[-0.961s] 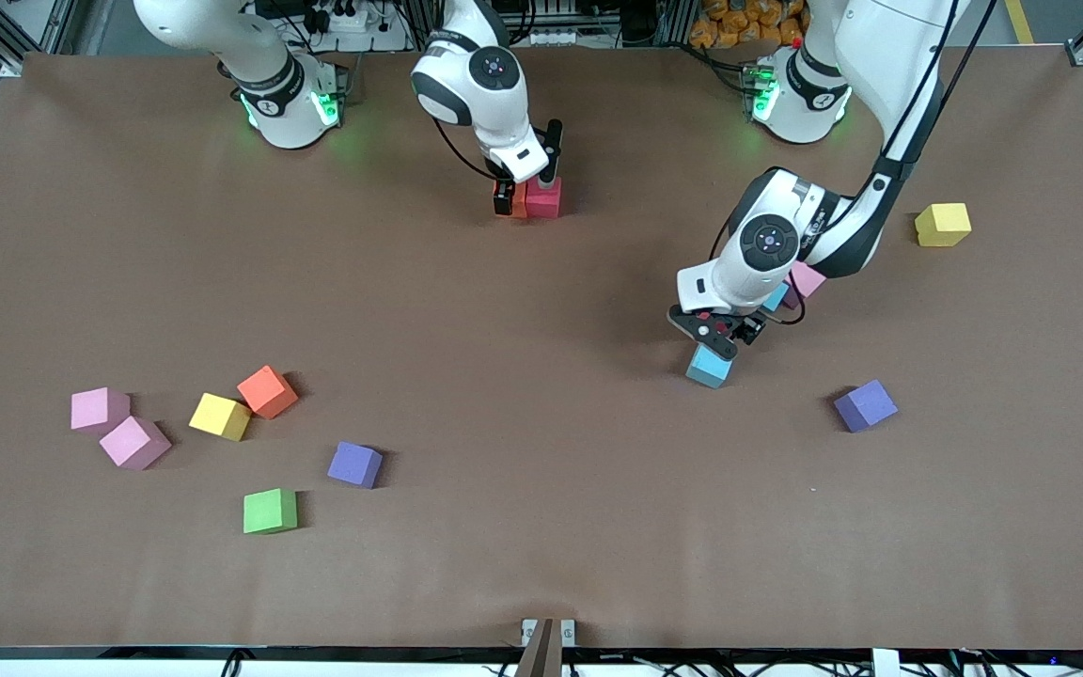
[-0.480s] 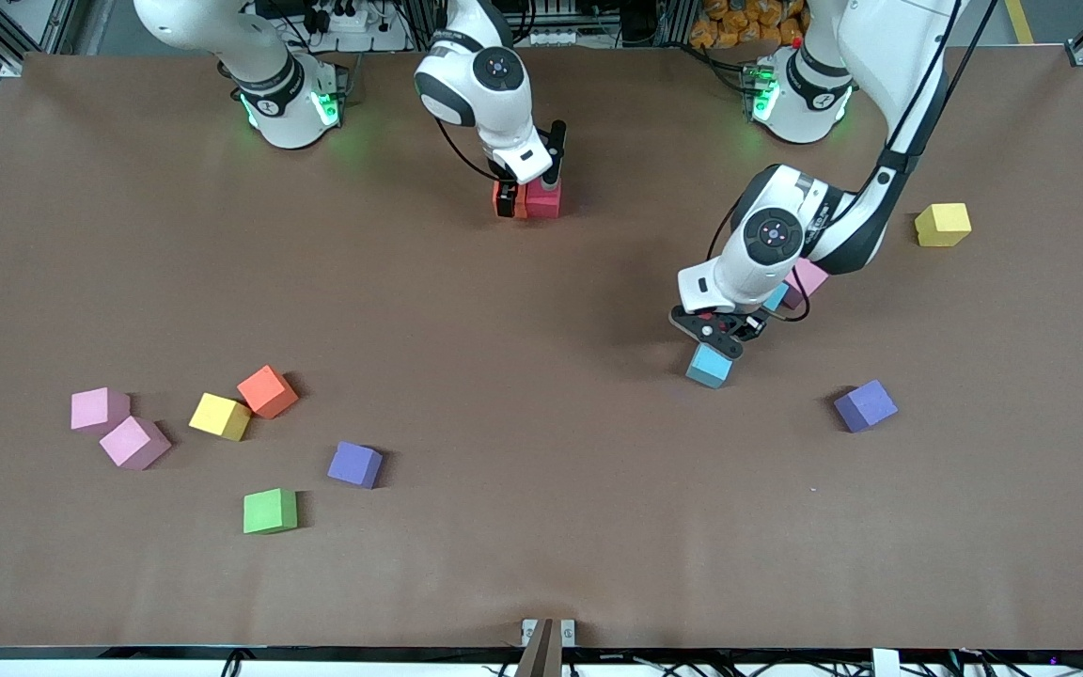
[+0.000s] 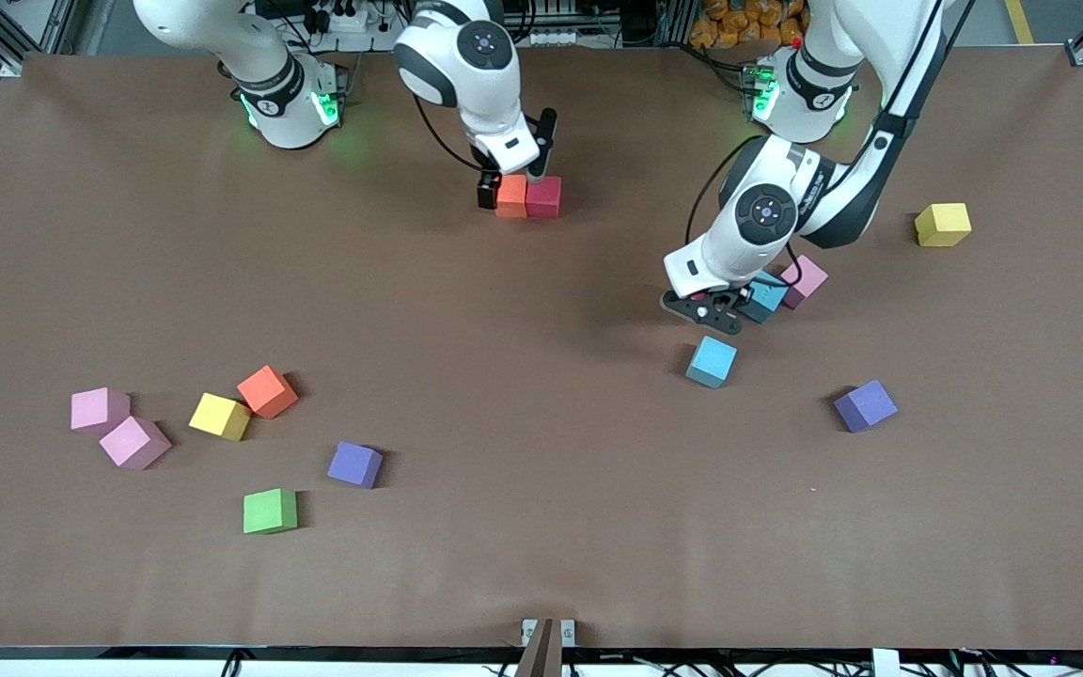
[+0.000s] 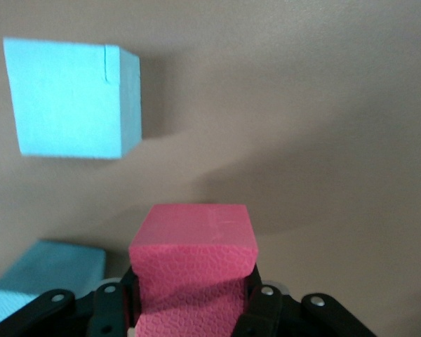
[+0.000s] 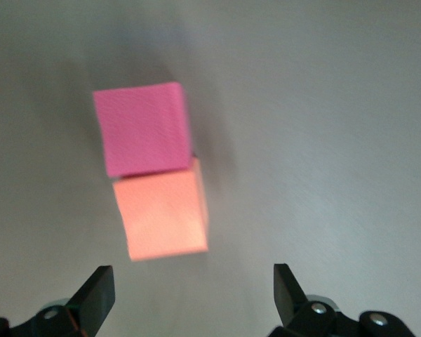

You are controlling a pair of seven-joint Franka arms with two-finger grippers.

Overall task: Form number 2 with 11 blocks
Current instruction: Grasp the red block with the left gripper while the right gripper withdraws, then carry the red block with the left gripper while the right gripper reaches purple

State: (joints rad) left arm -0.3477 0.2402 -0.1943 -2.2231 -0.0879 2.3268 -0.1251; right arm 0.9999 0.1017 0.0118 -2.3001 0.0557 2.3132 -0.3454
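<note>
An orange block [image 3: 510, 196] and a crimson block [image 3: 543, 196] touch side by side close to the robots' bases. My right gripper [image 3: 513, 174] hangs open just above the orange block [image 5: 165, 214], with the crimson block [image 5: 144, 130] beside it and nothing between the fingers of that gripper [image 5: 191, 291]. My left gripper [image 3: 706, 310] is lifted off the table beside a light blue block [image 3: 767, 296]. In the left wrist view its jaws [image 4: 193, 298] are shut on a pink block [image 4: 193, 239]; the front view hides this block under the hand. Another light blue block [image 3: 712, 361] lies free on the table.
A pink block [image 3: 805, 280], a purple block [image 3: 866, 405] and a yellow block [image 3: 942, 224] lie toward the left arm's end. Toward the right arm's end lie two pink blocks [image 3: 100, 409], a yellow [image 3: 220, 416], an orange [image 3: 267, 391], a purple [image 3: 354, 464] and a green one [image 3: 270, 511].
The left gripper shut and rose away from the light blue block, which stays on the table. The right gripper lifted off the orange block, still open.
</note>
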